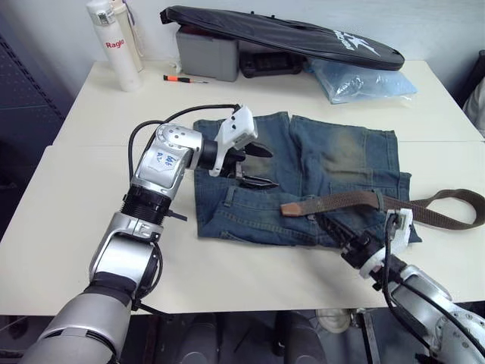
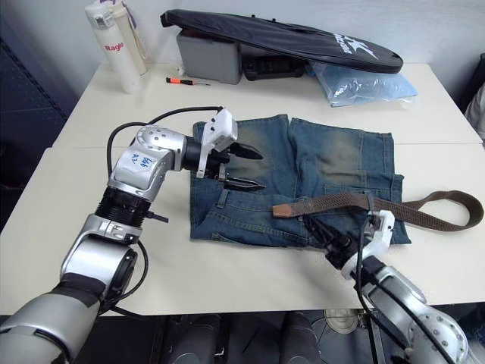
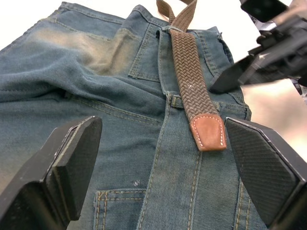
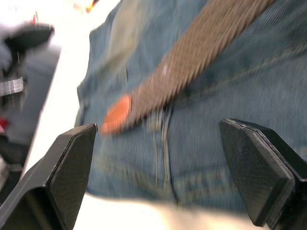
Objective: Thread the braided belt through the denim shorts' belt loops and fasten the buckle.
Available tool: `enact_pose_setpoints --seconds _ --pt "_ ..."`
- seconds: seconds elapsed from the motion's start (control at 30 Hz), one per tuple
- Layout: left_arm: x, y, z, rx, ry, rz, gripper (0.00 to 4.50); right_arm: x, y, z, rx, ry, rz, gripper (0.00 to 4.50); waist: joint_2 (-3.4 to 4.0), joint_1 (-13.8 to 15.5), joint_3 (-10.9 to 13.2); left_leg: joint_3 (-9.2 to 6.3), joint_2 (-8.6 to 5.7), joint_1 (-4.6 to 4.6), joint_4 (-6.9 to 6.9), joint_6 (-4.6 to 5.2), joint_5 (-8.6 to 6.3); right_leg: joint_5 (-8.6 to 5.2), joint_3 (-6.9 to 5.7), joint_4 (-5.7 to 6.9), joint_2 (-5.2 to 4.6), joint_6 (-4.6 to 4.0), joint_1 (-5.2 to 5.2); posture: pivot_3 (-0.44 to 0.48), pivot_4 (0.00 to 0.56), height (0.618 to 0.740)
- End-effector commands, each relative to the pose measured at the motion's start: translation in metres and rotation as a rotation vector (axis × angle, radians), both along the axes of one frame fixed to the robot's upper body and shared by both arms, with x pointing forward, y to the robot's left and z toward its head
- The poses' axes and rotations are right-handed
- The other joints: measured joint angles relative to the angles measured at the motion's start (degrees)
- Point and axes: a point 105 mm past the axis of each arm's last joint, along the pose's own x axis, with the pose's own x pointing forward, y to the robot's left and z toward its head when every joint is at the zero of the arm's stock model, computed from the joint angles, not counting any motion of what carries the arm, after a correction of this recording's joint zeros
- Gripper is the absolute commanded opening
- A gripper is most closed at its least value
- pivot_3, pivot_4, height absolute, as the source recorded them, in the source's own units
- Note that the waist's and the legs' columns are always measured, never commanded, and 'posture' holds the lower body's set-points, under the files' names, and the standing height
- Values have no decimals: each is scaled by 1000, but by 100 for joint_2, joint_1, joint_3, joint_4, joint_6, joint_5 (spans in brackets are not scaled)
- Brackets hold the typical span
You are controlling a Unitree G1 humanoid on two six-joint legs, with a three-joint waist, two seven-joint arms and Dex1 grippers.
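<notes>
Lying flat on the pale tabletop (image 1: 68,197), the denim shorts (image 1: 333,163) have the right jaws (image 1: 340,237) spread wide at their near waistband edge and the left jaws (image 1: 255,166) wide open over the denim farther in, nothing gripped by either. The braided belt (image 1: 356,201) runs lengthwise across the shorts between the two jaws, its brown leather tip (image 3: 207,134) pointing toward the left jaws and lying just ahead of them, threaded through one belt loop, its other end looping off the shorts beyond the right jaws. Beyond the left jaws stand a white bottle (image 1: 114,42), a grey box (image 1: 204,54), a long black bag (image 1: 288,34) and a blue plastic packet (image 1: 364,80).
</notes>
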Motion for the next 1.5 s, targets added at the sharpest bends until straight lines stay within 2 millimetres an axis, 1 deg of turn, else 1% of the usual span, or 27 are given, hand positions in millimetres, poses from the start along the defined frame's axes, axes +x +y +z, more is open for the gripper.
enact_pose_setpoints --seconds 0.03,0.17,0.33,0.43,0.53,0.57,0.63,0.67,0.77,0.8,0.93,1.07,1.17,1.3,1.4,1.5 --pt "-5 0 11 -23 -39 -15 4500 9 -1 8 99 -10 -53 4409 0 -3 0 0 0 0 0 0 0 0 0 0 0 0 0 0 150 740" --pt "-5 2 12 -22 -40 -5 4500 13 10 9 124 0 -29 4409 0 -3 0 1 0 -1 0 0 0 0 1 0 0 0 -1 0 150 740" --pt "-5 3 11 -20 -40 5 4500 17 13 14 136 -4 -20 4409 0 -7 0 1 0 -1 0 0 0 0 1 0 0 0 -1 0 150 740" --pt "-5 3 10 -20 -39 6 4500 22 13 13 150 4 -24 4409 0 -4 0 1 0 -1 0 0 0 0 1 0 0 0 -1 0 150 740" --pt "-5 2 10 -21 -38 7 4500 25 14 9 157 18 -31 3611 0 -4 0 1 0 -1 0 0 0 0 1 -1 0 0 -1 0 150 740" --pt "-5 2 10 -22 -38 8 4500 26 14 9 162 20 -37 3151 0 -4 0 1 0 -1 0 0 0 0 1 -1 0 0 -1 0 150 740" --pt "-5 3 10 -21 -38 11 4500 27 11 10 178 17 -55 2074 0 -5 0 1 0 -1 0 0 0 0 2 0 0 0 -2 0 150 740" --pt "-5 4 10 -21 -38 12 4500 27 10 10 184 15 -61 1624 0 -6 0 2 0 -1 0 0 0 0 2 0 0 0 -2 0 150 740" --pt "-5 5 8 -19 -35 14 4500 27 -2 13 178 -2 -111 179 0 -4 0 2 0 -1 0 0 0 0 2 -1 0 0 -2 0 150 740" --pt "-5 4 8 -18 -34 14 4500 26 -7 15 186 -12 -129 76 0 -1 0 2 0 -1 0 0 0 0 2 -1 0 0 -2 0 150 740" --pt "-5 2 7 -17 -31 8 4500 23 -31 27 215 -76 -207 76 0 9 0 2 0 -2 0 0 0 0 2 -1 0 0 -2 0 150 740" --pt "-5 0 7 -16 -33 0 4500 19 -45 31 202 -113 -244 76 0 2 0 2 0 -2 0 0 0 0 2 -1 0 0 -2 0 150 740" --pt "-5 -1 7 -14 -36 -5 4500 17 -52 29 206 -120 -263 76 0 0 0 2 0 -2 0 0 0 0 2 -1 0 0 -2 0 150 740" --pt "-5 -1 7 -11 -39 -9 4500 15 -55 22 189 -112 -270 76 0 5 0 3 0 -2 0 0 0 0 2 -1 0 0 -2 0 150 740" --pt "-5 -1 8 -10 -41 -10 4500 13 -49 18 146 -119 -235 76 0 3 0 3 0 -2 0 0 0 0 2 -1 0 0 -2 0 150 740" --pt "-5 0 8 -7 -42 -10 4500 12 -43 12 56 -133 -199 76 0 2 0 3 0 -2 0 1 0 0 3 -1 0 0 -2 0 150 740"
